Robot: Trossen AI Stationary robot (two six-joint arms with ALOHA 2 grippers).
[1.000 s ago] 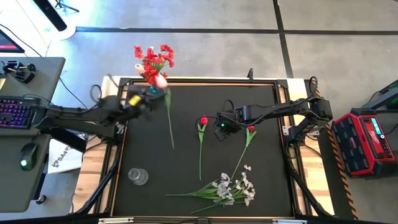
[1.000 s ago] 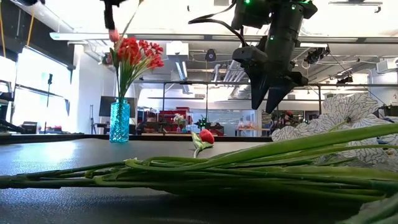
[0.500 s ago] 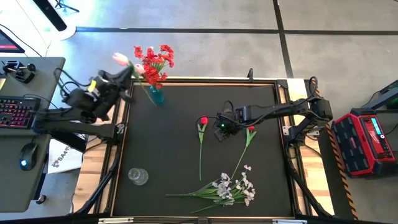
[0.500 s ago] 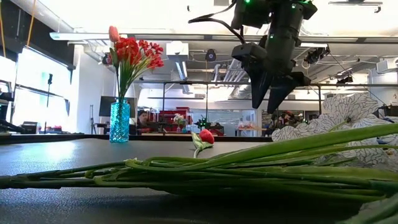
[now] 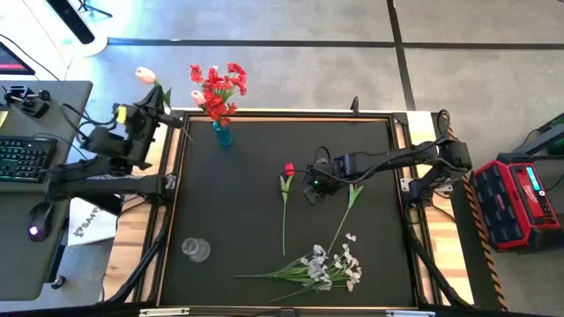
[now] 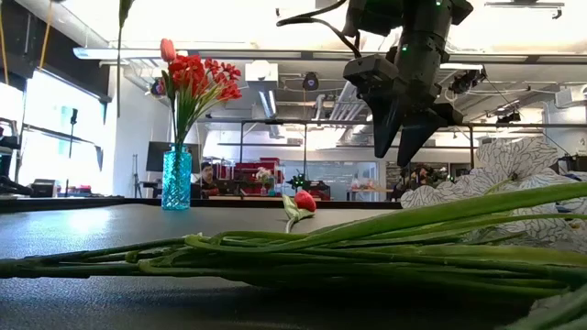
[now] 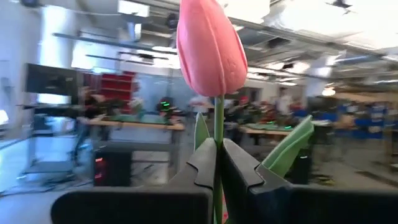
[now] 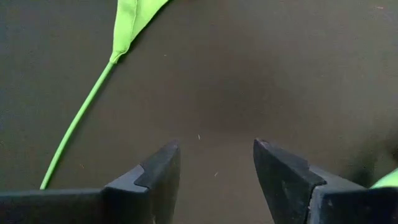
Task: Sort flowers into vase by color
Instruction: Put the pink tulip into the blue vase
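My left gripper is beyond the table's far-left corner, shut on a pink tulip. A blue vase at the far edge holds red blooms and a pale pink bud. My right gripper hovers open above the mat between two red tulips lying flat; one bud shows, while my arm hides the other bud, leaving its stem visible. A white blossom spray lies near the near edge. My left gripper pinches the pink tulip's green stem just under the bud, between its two fingers, which lie across the stem. The tulip is lifted clear of the table, its bud above the fingers. The lower stem trails toward the table's far-left corner.
A clear glass vase stands near the near-left corner. A desk with a keyboard and mouse sits left of the table, and a red case sits to the right. Bare black mat spreads between the vases and the lying flowers.
My left gripper has swung up and away from over the mat beside the blue vase toward the table's left, past its far-left corner. It carried the pink tulip, whose stem hung over the mat and now stands bud-up. My right gripper shifted slightly toward the near edge.
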